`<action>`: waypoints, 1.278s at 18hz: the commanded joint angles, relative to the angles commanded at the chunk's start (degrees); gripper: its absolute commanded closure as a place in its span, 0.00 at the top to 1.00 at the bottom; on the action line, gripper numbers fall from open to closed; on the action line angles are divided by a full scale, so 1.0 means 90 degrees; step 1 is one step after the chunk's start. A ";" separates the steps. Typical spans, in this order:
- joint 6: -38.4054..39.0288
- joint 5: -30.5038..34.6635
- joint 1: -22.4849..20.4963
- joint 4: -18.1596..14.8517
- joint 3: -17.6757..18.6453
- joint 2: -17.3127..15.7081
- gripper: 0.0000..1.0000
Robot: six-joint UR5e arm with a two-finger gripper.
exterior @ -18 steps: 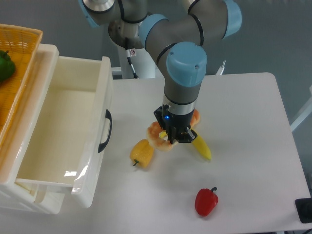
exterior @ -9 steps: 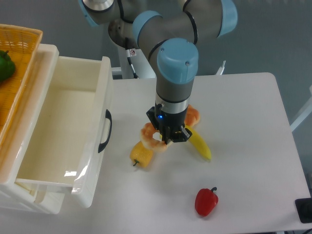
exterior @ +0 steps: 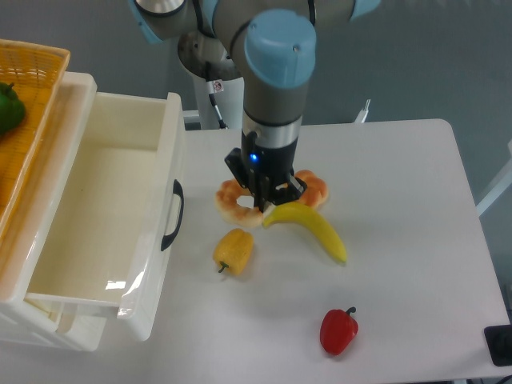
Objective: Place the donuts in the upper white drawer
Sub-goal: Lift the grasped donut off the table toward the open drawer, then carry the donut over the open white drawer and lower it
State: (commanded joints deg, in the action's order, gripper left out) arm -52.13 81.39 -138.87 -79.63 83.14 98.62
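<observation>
The gripper [exterior: 258, 199] has risen and shifted left, toward the open upper white drawer [exterior: 104, 216], pinching one donut [exterior: 234, 203] clear of the table [exterior: 400, 208]. A yellow pepper [exterior: 233, 249] lies below it. The second donut [exterior: 313, 189] rests behind the banana [exterior: 310, 228]; a red pepper [exterior: 338, 330] sits nearer right.

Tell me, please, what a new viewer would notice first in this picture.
First, the big grey and blue arm at centre, its gripper holding a donut above the table. Then the open upper white drawer at left, and the banana and red pepper nearby.
</observation>
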 joint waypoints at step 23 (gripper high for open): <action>0.2012 -0.0918 0.0947 -0.0049 0.0166 -0.0587 0.20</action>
State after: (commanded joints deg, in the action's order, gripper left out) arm -34.01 73.13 -130.35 -80.07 84.64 93.34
